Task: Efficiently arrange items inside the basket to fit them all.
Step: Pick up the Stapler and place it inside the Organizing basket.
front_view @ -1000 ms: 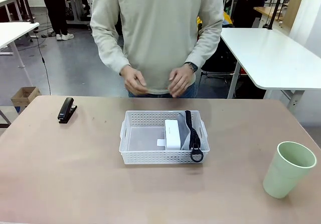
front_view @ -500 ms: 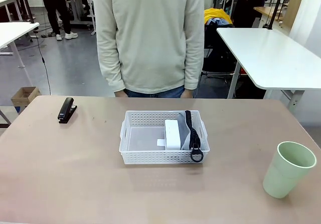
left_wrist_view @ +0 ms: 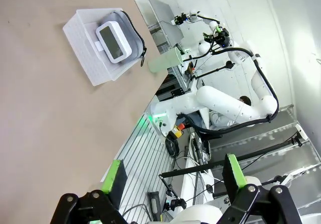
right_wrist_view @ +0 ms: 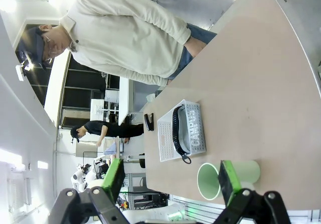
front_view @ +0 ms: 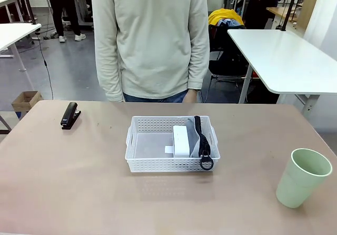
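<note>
The packing looked half done. The white lattice basket sat mid-table, away from every edge of the table. The white block stood on its edge in its right half. The grey pouch was wedged between the block and the basket's right wall, its black strap looping over the near rim, and the left half was bare. The black stapler lay well apart near the table's far left corner, and the pale green cup stood upright near the near right corner. The person stood at the far edge, arms down. The left gripper hung clear of the table, jaws spread wide with nothing between them. The right gripper was likewise wide apart and empty, the cup on the table beyond it. The step in hand seemed to be fetching an outside item. The next move would call for an arm to descend on its nearer item, stapler for the left or cup for the right, and set it into the free left half.
</note>
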Robot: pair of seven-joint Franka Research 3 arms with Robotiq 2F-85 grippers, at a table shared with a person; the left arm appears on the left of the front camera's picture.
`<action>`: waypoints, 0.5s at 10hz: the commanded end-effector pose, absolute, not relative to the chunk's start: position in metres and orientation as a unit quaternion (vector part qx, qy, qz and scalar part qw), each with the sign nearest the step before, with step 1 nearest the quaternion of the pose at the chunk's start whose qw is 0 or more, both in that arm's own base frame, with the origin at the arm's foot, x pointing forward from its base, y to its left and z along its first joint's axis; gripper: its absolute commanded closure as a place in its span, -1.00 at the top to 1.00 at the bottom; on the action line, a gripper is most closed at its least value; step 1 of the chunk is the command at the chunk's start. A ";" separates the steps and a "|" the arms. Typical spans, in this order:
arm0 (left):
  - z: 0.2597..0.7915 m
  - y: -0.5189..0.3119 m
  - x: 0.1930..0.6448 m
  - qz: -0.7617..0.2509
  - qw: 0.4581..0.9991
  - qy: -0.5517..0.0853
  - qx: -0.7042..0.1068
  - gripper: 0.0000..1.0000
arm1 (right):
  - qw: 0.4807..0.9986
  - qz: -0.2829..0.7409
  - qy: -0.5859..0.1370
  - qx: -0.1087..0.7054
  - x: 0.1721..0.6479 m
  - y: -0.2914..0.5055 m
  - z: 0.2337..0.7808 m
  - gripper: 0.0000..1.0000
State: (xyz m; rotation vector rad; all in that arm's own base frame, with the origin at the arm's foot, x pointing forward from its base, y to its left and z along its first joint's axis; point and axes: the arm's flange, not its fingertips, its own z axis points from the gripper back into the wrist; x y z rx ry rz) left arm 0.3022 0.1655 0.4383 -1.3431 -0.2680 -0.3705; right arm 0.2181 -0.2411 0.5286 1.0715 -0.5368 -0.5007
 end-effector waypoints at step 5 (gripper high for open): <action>0.489 0.090 0.364 -0.233 0.876 0.065 -0.418 1.00 | 0.792 -0.221 -0.263 0.505 0.219 -0.242 0.530 1.00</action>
